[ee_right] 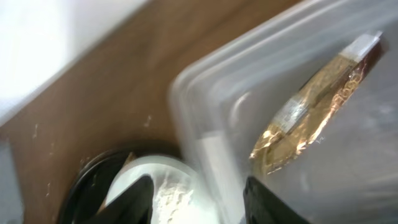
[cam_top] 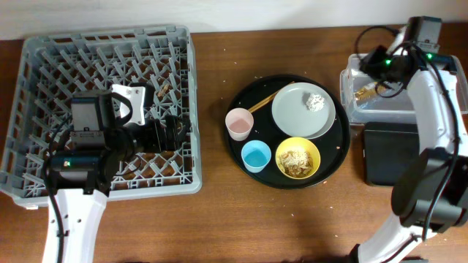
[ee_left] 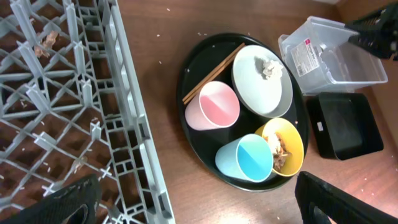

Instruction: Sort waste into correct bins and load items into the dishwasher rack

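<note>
The grey dishwasher rack (cam_top: 110, 36) fills the left; it also shows in the left wrist view (ee_left: 118, 93). My left gripper (cam_top: 175, 134) hangs open and empty over its right edge (ee_left: 202, 208). The round black tray holds a pink cup (cam_top: 239, 123), a blue cup (cam_top: 256, 155), a yellow bowl (cam_top: 297, 158) with beige scraps, a grey plate (cam_top: 296, 113) with a white tissue (cam_top: 316, 101), and chopsticks (cam_top: 263, 102). The gold wrapper (cam_top: 364, 91) (ee_right: 311, 106) lies inside the clear tub (cam_top: 351, 80). My right gripper (cam_top: 380, 62) (ee_right: 199, 202) is open and empty above the tub's left rim.
The small black rectangular tray (cam_top: 387, 153) sits just in front of the clear tub. The round black tray (cam_top: 333, 164) lies between rack and bins. Crumbs are scattered on the brown table and on the rack floor. The right arm's cables hang over the tub.
</note>
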### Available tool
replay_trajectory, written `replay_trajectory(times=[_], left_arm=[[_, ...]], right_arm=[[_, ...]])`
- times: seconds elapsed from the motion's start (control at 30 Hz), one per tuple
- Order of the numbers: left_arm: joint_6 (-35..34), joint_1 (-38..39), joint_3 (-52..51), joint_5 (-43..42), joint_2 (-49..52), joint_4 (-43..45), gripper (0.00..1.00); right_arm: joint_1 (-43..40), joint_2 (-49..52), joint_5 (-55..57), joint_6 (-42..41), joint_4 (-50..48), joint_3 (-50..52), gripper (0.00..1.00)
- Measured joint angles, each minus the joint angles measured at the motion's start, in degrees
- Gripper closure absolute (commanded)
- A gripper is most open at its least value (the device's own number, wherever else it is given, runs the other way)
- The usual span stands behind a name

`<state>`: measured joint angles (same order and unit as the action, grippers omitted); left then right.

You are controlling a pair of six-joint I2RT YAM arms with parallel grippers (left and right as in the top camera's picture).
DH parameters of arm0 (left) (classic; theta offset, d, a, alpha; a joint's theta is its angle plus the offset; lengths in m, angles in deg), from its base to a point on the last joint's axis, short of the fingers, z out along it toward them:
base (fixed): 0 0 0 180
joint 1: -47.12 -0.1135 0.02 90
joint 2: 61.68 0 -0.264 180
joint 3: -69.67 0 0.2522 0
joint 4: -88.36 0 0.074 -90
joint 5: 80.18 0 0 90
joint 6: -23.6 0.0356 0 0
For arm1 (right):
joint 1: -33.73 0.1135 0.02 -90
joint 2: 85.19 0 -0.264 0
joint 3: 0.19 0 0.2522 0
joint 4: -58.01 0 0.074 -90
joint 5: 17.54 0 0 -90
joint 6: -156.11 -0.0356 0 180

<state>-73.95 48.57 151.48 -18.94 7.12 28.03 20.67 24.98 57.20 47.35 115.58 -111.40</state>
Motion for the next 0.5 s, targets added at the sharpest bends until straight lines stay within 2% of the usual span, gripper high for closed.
replay_trajectory(times=[0.07, 0.13, 0.2, 0.3, 0.33, 0.37, 0.4, 0.5], left_arm=[[0.0, 0.0, 0.0, 0.0, 0.0, -0.1, 0.01], [0.0, 0.0, 0.0, 0.0, 0.0, 0.0, 0.01], [0.0, 0.0, 0.0, 0.0, 0.0, 0.0, 0.01], [0.0, 0.0, 0.0, 0.0, 0.0, 0.0, 0.01], [0.0, 0.0, 0.0, 0.0, 0.0, 0.0, 0.01], [0.0, 0.0, 0.0, 0.0, 0.0, 0.0, 0.01], [0.0, 0.0, 0.0, 0.0, 0.0, 0.0, 0.01], [0.0, 0.0, 0.0, 0.0, 0.0, 0.0, 0.01]], right_arm=[[4.5, -1.5, -1.3, 5.2, 6.0, -0.1, 0.49], [13.7, -1.1, 3.4, 8.8, 9.9, 0.0, 0.47], [19.7, 2.2, 14.3, 9.8, 8.5, 0.0, 0.46], [20.5, 10.4, 23.4, 9.5, 3.5, 0.2, 0.45], [19.9, 13.4, 23.8, 9.5, 3.3, 0.2, 0.53], [19.6, 15.7, 23.7, 9.7, 3.3, 0.3, 0.93], [19.4, 16.9, 23.0, 9.4, 3.3, 0.4, 0.96], [19.4, 17.1, 19.3, 8.9, 3.7, 0.5, 0.96]])
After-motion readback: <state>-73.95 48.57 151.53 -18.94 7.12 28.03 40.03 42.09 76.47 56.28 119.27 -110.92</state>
